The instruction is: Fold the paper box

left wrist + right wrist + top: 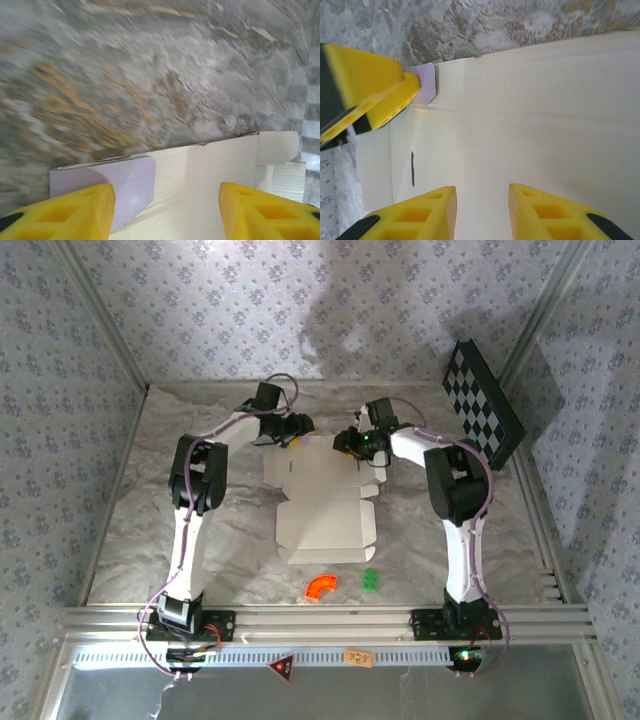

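The paper box (325,505) lies as a flat off-white die-cut sheet in the middle of the table, its flaps spread out. My left gripper (297,432) hovers at the sheet's far left corner. Its yellow jaws stand wide apart (166,212) over the panel (200,170), beside a pale lilac flap (127,185). My right gripper (352,445) is at the far right corner, open (482,212) just above the cream panel (530,115) with nothing between its fingers. In the right wrist view the left gripper's fingers (385,95) touch the lilac flap (427,82).
An orange curved piece (320,586) and a small green block (371,580) lie near the front edge, below the sheet. A black-and-white checkered board (483,405) leans at the back right. Metal frame rails border the marbled table.
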### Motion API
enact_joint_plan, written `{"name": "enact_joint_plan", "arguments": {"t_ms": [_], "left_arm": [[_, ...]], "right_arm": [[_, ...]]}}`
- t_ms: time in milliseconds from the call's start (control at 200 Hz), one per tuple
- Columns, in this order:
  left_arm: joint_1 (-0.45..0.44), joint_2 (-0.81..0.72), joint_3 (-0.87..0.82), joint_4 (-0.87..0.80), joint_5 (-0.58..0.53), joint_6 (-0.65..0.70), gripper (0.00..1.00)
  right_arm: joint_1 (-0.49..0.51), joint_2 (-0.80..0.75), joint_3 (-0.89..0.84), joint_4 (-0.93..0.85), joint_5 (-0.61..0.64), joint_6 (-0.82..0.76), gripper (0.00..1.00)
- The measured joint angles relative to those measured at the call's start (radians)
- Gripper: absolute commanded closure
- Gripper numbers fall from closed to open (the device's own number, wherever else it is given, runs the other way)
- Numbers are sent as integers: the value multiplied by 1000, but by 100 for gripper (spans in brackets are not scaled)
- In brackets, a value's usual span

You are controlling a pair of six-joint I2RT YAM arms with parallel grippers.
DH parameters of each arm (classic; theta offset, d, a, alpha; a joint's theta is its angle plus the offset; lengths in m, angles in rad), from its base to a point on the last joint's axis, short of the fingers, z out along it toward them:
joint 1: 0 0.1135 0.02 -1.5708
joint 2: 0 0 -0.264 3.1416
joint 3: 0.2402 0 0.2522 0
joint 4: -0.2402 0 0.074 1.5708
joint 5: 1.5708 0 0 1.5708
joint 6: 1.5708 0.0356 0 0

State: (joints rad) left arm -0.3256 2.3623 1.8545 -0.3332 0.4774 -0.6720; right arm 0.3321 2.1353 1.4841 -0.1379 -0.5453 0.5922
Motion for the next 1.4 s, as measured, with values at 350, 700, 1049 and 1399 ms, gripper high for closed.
{"name": "enact_joint_plan", "arguments": {"t_ms": [350, 700, 1049, 1399], "left_arm": [[49, -36, 11, -82, -41, 84, 32], [96, -343, -130, -206, -74, 269, 29], [225, -439, -507, -159, -49, 307, 38], [217, -370, -531, -47, 82, 308, 47]], "right_arm": [[-16, -163, -49, -64, 7, -49, 63], [-16, -174, -171, -75, -10, -62, 62], [-16, -241, -251, -64, -16, -63, 61], [-3, -251, -316, -27, -17, -61, 61]]}}
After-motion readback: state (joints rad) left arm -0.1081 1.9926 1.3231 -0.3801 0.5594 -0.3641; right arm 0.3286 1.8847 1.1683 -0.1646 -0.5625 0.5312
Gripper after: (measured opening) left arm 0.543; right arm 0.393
